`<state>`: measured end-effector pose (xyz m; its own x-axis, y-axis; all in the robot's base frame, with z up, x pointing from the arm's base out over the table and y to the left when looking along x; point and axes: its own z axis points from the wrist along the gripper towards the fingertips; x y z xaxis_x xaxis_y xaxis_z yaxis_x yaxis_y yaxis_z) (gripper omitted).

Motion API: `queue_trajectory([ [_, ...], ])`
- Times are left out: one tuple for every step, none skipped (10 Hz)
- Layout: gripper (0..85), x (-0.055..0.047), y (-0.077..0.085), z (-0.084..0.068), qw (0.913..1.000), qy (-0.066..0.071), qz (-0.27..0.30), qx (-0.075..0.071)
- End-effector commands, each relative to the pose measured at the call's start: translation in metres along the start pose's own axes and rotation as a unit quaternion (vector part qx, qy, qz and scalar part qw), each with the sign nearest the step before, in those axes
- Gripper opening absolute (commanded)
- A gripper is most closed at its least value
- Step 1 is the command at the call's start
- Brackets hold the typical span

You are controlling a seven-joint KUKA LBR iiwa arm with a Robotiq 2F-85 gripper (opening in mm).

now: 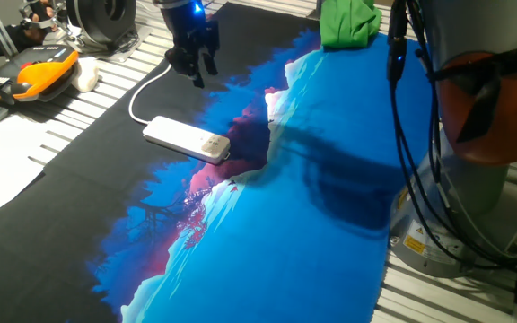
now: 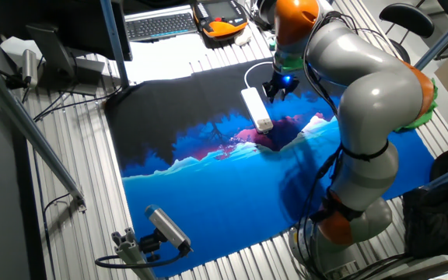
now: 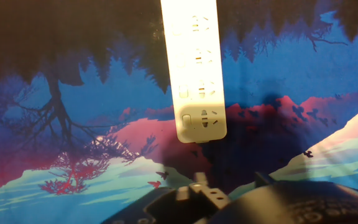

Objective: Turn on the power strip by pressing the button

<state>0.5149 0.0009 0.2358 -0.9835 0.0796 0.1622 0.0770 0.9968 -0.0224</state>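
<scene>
The white power strip [image 1: 185, 138] lies flat on the printed mat, its thin white cord curling away behind it. It also shows in the other fixed view [image 2: 257, 109] and in the hand view [image 3: 194, 62]. The small greyish button [image 1: 212, 144] sits at the strip's end nearest the mat's middle, and it shows at the strip's lower end in the hand view [image 3: 187, 121]. My gripper [image 1: 200, 76] hangs in the air above and behind the strip, apart from it; in the other fixed view [image 2: 277, 91] it is just right of the strip. The other fixed view shows the fingertips clearly.
The strip rests on a black, blue and pink landscape mat [image 1: 312, 224]. An orange-and-black device [image 1: 34, 74] lies at the back left, a green cloth [image 1: 348, 22] at the back. The arm's base and cables [image 1: 474, 135] stand at the right. A keyboard [image 2: 158, 25] lies beyond the mat.
</scene>
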Motion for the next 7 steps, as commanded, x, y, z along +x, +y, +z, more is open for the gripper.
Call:
queue_trajectory([
  [0.0,0.0,-0.0001,0.0,1.0,0.0,0.001,0.0],
  [0.0,0.0,-0.0001,0.0,1.0,0.0,0.001,0.0],
  [0.0,0.0,-0.0001,0.0,1.0,0.001,-0.002,0.0],
  [0.0,0.0,-0.0001,0.0,1.0,0.0,-0.002,-0.001],
  [0.0,0.0,-0.0001,0.0,0.9997,-0.009,0.011,-0.019],
  [0.0,0.0,-0.0001,0.0,0.9975,-0.032,0.033,-0.053],
  [0.0,0.0,-0.0001,0.0,0.9984,-0.031,0.035,-0.031],
])
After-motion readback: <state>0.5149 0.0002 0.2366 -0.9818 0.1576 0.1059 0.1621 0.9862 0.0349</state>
